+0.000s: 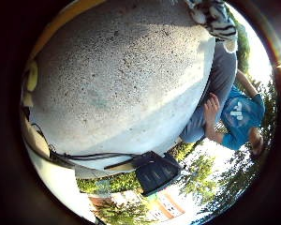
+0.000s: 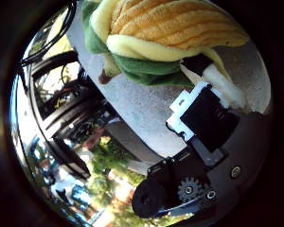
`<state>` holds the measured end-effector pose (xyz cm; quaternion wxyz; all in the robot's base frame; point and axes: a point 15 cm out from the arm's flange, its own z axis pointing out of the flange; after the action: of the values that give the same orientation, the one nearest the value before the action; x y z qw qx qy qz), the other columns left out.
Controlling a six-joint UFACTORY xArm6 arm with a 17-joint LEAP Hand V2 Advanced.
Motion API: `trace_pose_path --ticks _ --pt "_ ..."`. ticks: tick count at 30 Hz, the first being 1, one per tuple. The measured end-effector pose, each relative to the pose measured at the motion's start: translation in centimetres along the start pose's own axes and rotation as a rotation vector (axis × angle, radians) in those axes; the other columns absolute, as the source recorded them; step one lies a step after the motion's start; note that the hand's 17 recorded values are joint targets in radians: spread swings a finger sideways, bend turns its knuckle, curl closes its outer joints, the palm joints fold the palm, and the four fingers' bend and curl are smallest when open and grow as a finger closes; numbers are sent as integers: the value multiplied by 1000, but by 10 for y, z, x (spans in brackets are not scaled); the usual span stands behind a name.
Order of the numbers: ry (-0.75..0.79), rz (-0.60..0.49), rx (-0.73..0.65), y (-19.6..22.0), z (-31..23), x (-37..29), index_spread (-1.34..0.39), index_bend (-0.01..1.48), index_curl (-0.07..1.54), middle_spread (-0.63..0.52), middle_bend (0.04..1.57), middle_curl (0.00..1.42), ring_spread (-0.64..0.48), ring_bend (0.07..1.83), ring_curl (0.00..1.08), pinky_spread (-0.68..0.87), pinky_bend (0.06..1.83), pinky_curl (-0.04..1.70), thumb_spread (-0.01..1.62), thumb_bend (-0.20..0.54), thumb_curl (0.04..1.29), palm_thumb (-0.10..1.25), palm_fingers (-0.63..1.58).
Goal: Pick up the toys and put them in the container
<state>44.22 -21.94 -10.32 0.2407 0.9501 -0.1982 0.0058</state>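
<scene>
My hand (image 2: 199, 118) is close over a soft toy (image 2: 165, 42). The toy is green and yellow with an orange striped back, like a turtle. It lies on the gray speckled stone table (image 1: 117, 79), near the table's edge, and it fills much of what I see, so it is right by my palm. One of my fingers (image 2: 206, 116) reaches toward it, but I cannot tell if I hold it or not. A black-and-white striped toy (image 1: 215, 16) sits at another edge of the table, far from the turtle.
</scene>
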Motion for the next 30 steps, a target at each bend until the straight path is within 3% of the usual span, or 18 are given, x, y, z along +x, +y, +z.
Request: trace_pose_path --ticks 5,7,9,14,26,30 --pt "-12 2 14 22 -4 -10 -574 252 210 -248 758 761 -15 1179 733 263 575 326 988 -30 424 877 892" --pt "-18 5 11 37 -6 -12 -648 315 216 -274 820 832 -39 1192 765 270 806 409 981 -31 434 877 1021" --pt "-20 9 4 46 -11 -14 -713 358 224 -293 867 894 -57 1202 792 266 993 496 978 -29 447 880 1045" --pt "-16 -7 -11 42 -27 -18 -850 483 262 -312 957 1011 -87 1227 839 236 1267 661 990 -7 487 942 1055" --pt "-33 87 -143 93 -107 -24 -1081 716 441 -322 1078 1173 -132 1341 910 172 1447 842 1123 -13 578 1027 922" --pt "-128 109 -129 95 -135 -40 -1121 742 517 -321 1107 1199 -137 1375 921 162 1476 873 1130 -16 594 1020 882"
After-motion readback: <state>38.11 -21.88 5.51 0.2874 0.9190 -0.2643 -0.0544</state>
